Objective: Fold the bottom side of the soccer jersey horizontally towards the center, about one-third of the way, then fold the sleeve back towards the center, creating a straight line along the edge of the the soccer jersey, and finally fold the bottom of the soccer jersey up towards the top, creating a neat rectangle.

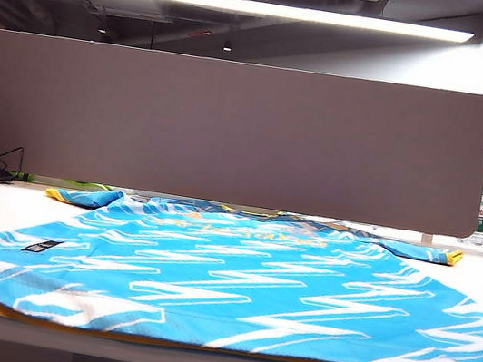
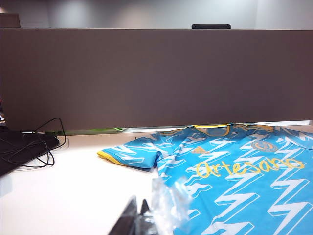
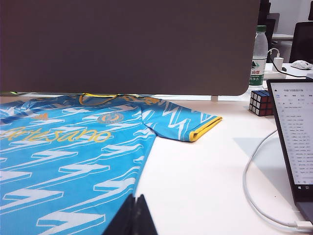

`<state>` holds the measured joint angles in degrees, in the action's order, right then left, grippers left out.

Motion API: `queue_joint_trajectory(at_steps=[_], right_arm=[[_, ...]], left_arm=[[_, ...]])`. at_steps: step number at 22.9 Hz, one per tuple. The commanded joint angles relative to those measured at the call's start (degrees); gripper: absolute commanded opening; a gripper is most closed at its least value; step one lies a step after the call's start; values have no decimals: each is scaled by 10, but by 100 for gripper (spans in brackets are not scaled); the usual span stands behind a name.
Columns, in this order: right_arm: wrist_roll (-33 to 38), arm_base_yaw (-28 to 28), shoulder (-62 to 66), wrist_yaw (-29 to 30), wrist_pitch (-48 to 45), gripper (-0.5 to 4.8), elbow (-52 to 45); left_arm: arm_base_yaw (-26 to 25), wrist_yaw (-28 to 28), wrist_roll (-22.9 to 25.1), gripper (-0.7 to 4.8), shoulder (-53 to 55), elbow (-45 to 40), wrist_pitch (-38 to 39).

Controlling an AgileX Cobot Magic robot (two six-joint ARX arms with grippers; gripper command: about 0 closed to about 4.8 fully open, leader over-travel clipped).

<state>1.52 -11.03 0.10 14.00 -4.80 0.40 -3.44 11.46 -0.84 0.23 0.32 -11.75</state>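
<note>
Closed left pincer (image 2: 138, 215), right pincer (image 3: 135, 215) above jersey (image 1: 235, 281)

Closed right hand (image 3: 134, 215) above soccer jersey (image 3: 73, 152)

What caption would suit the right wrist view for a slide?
Right hand shut above the white table, beside the flat soccer jersey, a laptop nearby.

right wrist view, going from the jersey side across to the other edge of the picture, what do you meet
soccer jersey → its yellow-cuffed sleeve → water bottle → rubik's cube → laptop; the shut right gripper sits low in the foreground.
</note>
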Motion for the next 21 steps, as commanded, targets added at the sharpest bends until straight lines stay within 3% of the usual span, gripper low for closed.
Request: queue_joint_trajectory(at_steps=[1, 4, 6, 9, 11, 14, 15, 21], right_arm=[[46, 0, -1, 17, -8, -2, -3], [150, 1, -1, 31, -10, -2, -1], [199, 1, 1, 71, 13, -3, 9], [178, 0, 3, 66, 136, -3, 64], [157, -1, 28, 51, 197, -3, 105], [146, -2, 117, 46, 256, -3, 164], [149, -2, 161, 51, 268, -3, 184], [118, -2, 374, 106, 324, -2, 301]], left_arm=[[0, -1, -51, -6, 1, 1, -12], [0, -11, -193, -6, 2, 7, 6], [0, -9, -240, -6, 5, 34, 98], [-1, 29, -241, -6, 48, 89, 197], [-2, 37, -232, -6, 114, 119, 200], [-12, 121, -231, -6, 249, 182, 209], [-16, 167, -231, -6, 311, 209, 211], [-24, 263, -228, -6, 509, 275, 211]])
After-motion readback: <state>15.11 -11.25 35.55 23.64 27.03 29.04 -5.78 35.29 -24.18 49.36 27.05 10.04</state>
